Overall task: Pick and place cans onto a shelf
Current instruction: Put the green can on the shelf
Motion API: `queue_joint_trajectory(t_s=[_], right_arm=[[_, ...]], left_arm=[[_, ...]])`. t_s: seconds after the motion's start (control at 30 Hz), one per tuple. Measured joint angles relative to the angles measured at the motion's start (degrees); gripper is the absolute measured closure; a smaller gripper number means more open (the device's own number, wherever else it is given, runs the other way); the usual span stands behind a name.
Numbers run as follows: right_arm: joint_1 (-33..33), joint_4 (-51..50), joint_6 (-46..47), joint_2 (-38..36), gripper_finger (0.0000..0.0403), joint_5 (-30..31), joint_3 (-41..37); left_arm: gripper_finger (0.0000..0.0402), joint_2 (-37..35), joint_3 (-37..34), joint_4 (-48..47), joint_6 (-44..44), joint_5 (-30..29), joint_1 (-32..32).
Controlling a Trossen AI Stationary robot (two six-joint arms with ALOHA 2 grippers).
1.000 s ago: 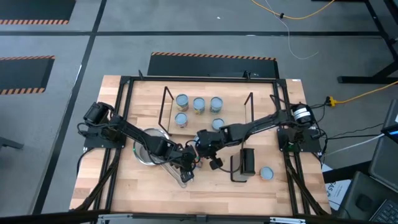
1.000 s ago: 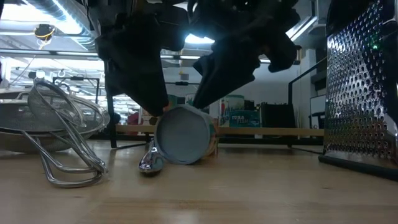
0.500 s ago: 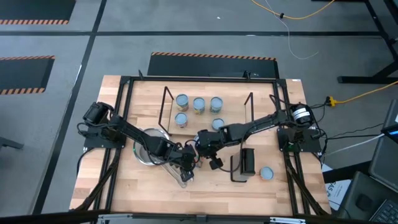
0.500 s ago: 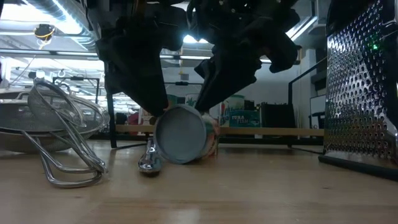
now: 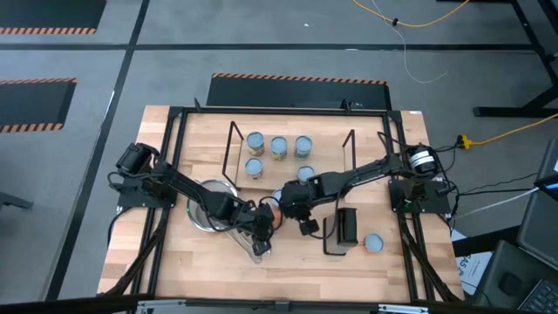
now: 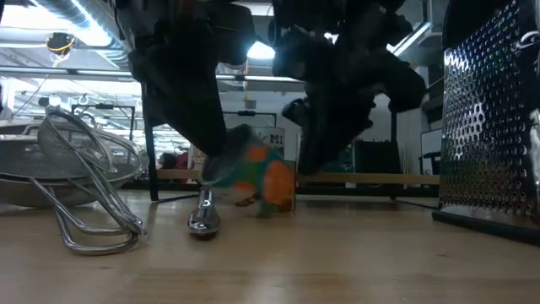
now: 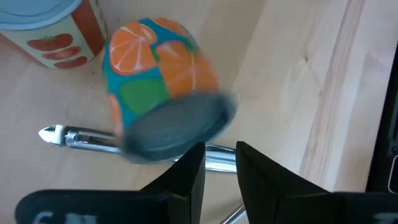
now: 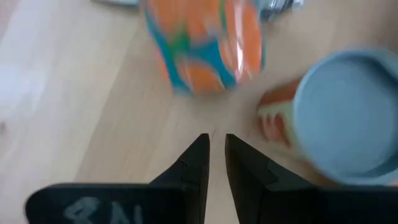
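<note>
An orange, teal and green can (image 7: 165, 68) sits tilted on the table between my two grippers, its grey end (image 7: 174, 127) toward my left gripper. It shows blurred in the low view (image 6: 257, 179). My left gripper (image 7: 219, 149) is part open right at that end's rim. My right gripper (image 8: 216, 140) is part open a little short of the can (image 8: 202, 43), touching nothing. A tomato-label can (image 8: 345, 118) stands upright beside it. The shelf (image 5: 327, 161) at the table's far side carries several cans (image 5: 279, 146). My left gripper's part open fingertips (image 7: 198, 152) stand at the lower rim of the can's grey end (image 7: 202, 134), coming slanting down from the table's left. I cannot tell whether they touch it. The can is tilted, with its lower edge (image 6: 274, 207) on the table.
A mesh strainer (image 5: 209, 208) lies left of the grippers. A shiny metal utensil (image 7: 81, 138) lies under the can's end. A silver perforated grater (image 5: 347, 225) stands to the right, and one more can (image 5: 373, 243) sits near the right front corner.
The can lay on its side with its grey end toward the near edge. It has turned about on the table, so its coloured label now faces the near edge. My right gripper has tipped steeper and shifted slightly toward the table's right, off the can.
</note>
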Motion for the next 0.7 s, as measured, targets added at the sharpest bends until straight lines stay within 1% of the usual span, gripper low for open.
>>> queue_joint_trajectory(t_s=[0.1,0.33,0.7], right_arm=[[-0.01,-1.27,-0.05,0.27,0.0347,-0.03,-0.26],[0.01,-0.27,-0.32,0.15,0.0347,-0.29,0.09],[1.3,-1.77,-2.11,0.13,0.0347,-0.48,5.25]], left_arm=[[0.0319,-0.02,0.0,-0.07,0.21,0.11,-0.02],[0.0319,-0.02,0.0,0.15,0.25,-1.55,0.11],[0.0319,-0.02,0.0,0.24,0.23,-1.73,0.11]])
